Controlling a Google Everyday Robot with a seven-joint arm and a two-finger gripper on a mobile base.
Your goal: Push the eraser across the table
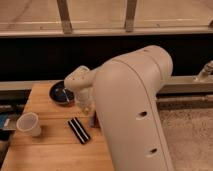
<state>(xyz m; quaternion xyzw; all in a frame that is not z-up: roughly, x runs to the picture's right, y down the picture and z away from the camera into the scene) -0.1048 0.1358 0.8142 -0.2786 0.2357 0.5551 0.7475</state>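
The eraser (79, 130) is a flat black bar with a pale lengthwise stripe. It lies diagonally on the light wooden table (47, 150), near the middle. My gripper (86, 106) hangs from the pale wrist just behind and slightly right of the eraser, between it and the dark bowl. It is apart from the eraser. My large white arm covers the right part of the table.
A white paper cup (29, 124) stands at the table's left edge. A dark round bowl (60, 92) sits at the back. A small dark red-and-blue object (92, 119) peeks out beside my arm, right of the eraser. A dark ledge runs behind the table.
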